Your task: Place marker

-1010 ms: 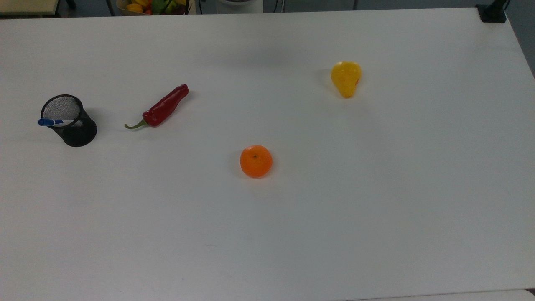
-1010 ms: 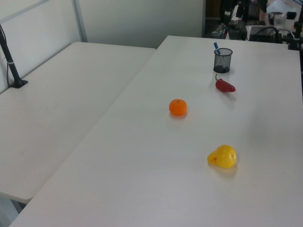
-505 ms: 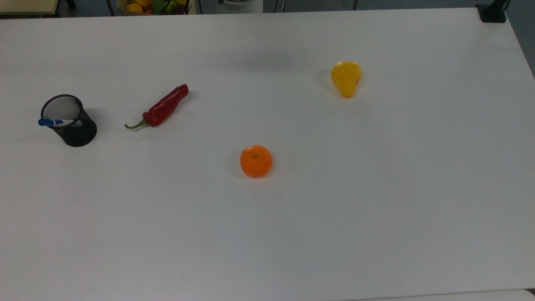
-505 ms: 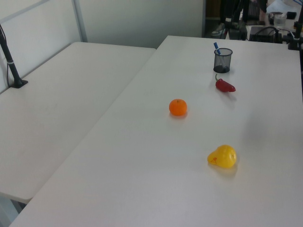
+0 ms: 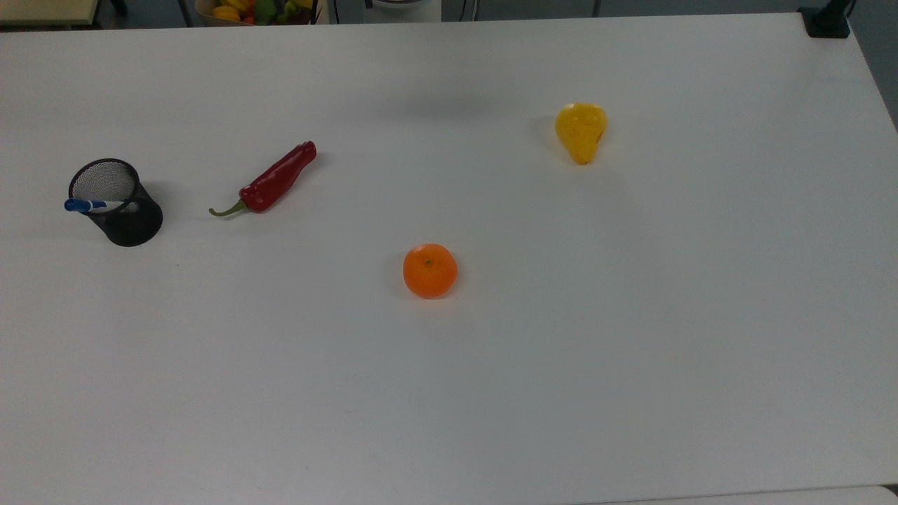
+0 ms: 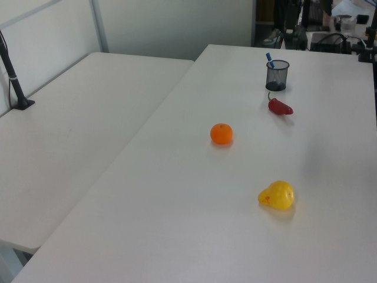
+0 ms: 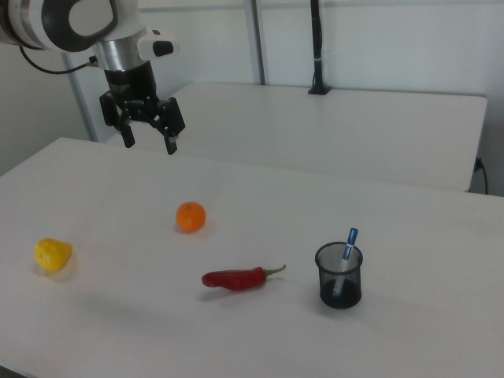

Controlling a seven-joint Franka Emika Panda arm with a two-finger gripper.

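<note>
End effector (image 7: 149,146) hangs high above the desk (image 7: 409,236) in the right view, up at the right view's upper left, pointing straight down from the white arm (image 7: 75,22). Its two black fingers (image 7: 170,142) stand spread wide apart and hold nothing. It is well apart from every item on the desk, nearest the orange fruit below it.

Marker (image 7: 347,246): a slim white pen with a blue cap, standing tilted inside the black mesh pen cup (image 7: 339,276), cap end up and leaning over the rim. In the top view the marker (image 5: 90,205) pokes out over the cup's rim toward the top view's left, with the pen cup (image 5: 119,203) near the desk's left edge. In the left view the marker (image 6: 269,59) rises from the pen cup (image 6: 277,75) at the far end of the desk.

Desk (image 5: 631,315) is white and plain; a second white table (image 6: 65,135) adjoins it at the left view's left. On the desk, by size: a red pepper (image 5: 270,181) just beside the pen cup but not touching, a yellow pear (image 5: 581,131) well apart, and an orange fruit (image 5: 429,271) between them. A black post (image 7: 316,47) stands on the far table.
</note>
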